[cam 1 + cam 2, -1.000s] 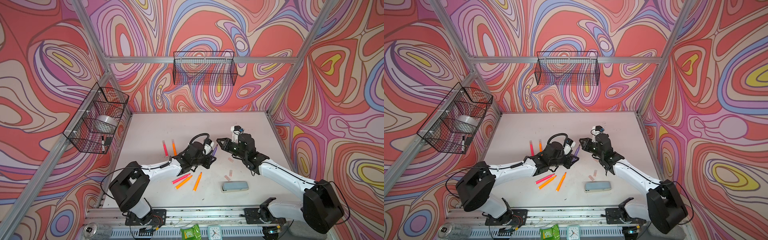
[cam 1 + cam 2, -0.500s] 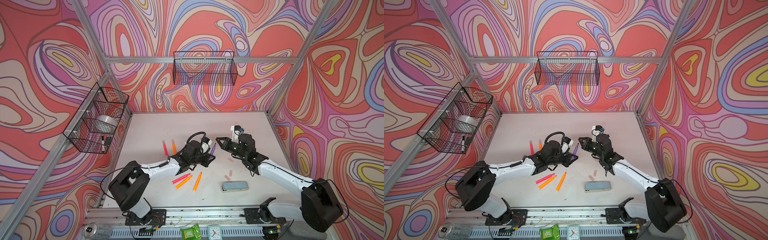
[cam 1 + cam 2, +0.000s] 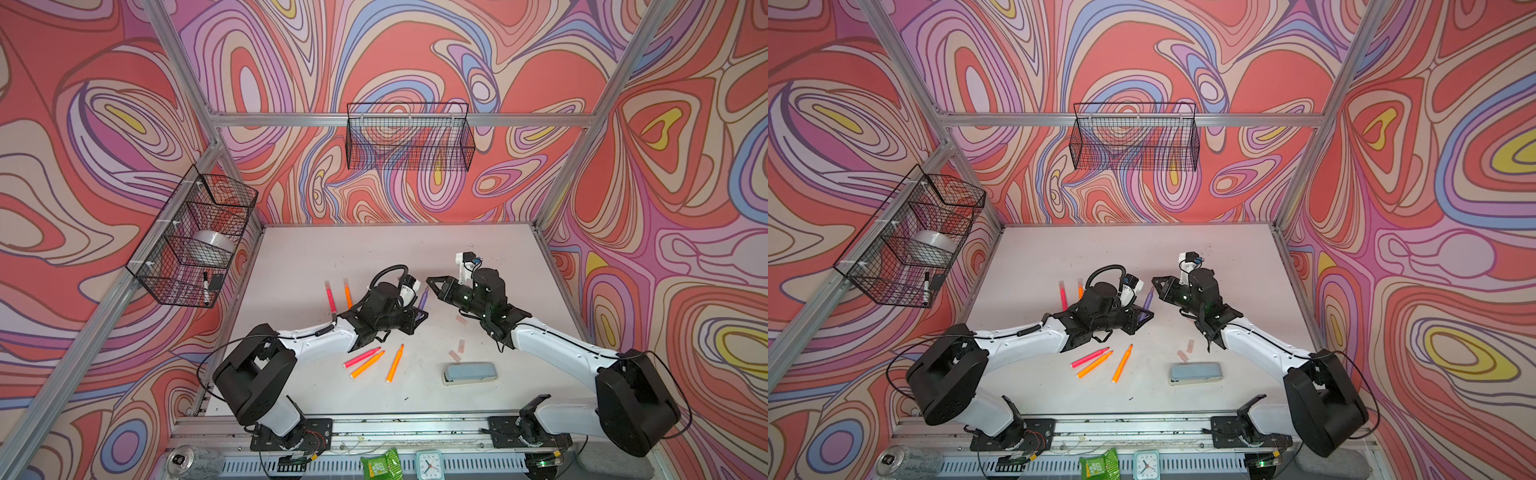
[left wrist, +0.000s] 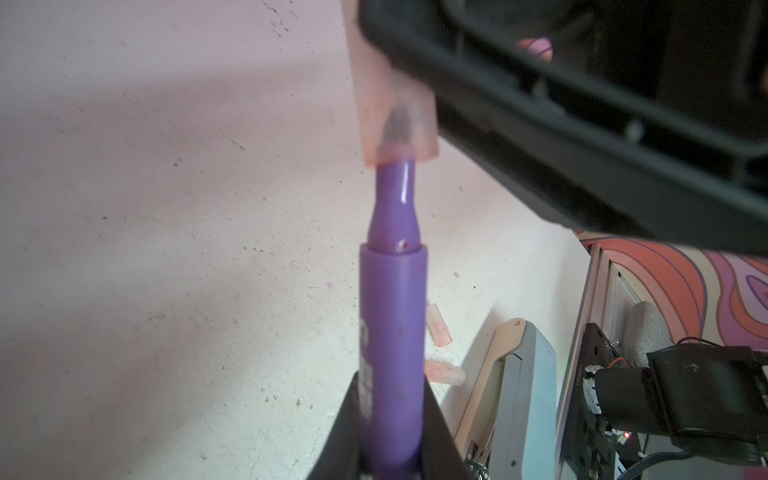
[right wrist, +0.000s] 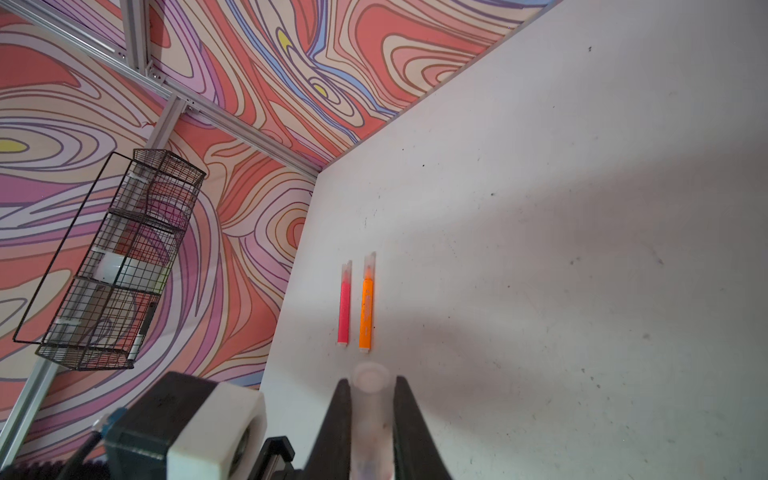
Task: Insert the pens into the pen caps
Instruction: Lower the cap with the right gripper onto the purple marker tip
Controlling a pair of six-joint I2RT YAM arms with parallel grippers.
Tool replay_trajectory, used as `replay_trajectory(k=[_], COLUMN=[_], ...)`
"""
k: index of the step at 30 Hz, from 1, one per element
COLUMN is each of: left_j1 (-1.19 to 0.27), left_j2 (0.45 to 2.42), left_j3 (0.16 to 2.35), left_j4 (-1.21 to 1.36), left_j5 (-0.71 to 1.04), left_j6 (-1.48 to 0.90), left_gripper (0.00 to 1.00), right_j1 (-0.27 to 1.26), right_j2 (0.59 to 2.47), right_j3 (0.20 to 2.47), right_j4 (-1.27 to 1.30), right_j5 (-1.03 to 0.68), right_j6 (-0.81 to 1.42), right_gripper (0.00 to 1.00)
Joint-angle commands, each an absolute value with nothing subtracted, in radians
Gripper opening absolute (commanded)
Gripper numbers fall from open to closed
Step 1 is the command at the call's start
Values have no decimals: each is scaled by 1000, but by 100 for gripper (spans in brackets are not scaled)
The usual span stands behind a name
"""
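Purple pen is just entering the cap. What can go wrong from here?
Only the tip of the purple pen sits in the cap held by the right hand, and the cap looks slightly tilted: pushing may jam or skew it.
The left hand grips the pen far from the tip, so it may pivot or slide under load.

both top views look down from high above the near edge of the table (image 3: 374, 257), far off, sharing the whole workspace. the left wrist camera sits close behind the left gripper (image 4: 392, 386), facing forward along its purple pen (image 4: 392, 311). the right wrist camera peers past the right gripper (image 5: 371, 380); both wrist views share the pen cap (image 4: 386, 104).
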State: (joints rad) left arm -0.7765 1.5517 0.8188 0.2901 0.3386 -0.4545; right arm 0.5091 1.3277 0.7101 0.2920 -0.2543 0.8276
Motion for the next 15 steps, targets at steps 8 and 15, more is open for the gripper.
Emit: replay_trajectory(k=[8,15], left_j1=[-767,-767], left_j2=[1473,1429], left_j3=[783,767], left_j4=[339,295], left_j5=[288,158], left_j6=[-450,-422], left_gripper=[0,0], right_j1=[630,720], right_j2=[1342,1325], right_j3=[693,670], right_j4=[304,324], right_j5=[-154,-66], right_j6=[798,794], right_gripper=[0,0])
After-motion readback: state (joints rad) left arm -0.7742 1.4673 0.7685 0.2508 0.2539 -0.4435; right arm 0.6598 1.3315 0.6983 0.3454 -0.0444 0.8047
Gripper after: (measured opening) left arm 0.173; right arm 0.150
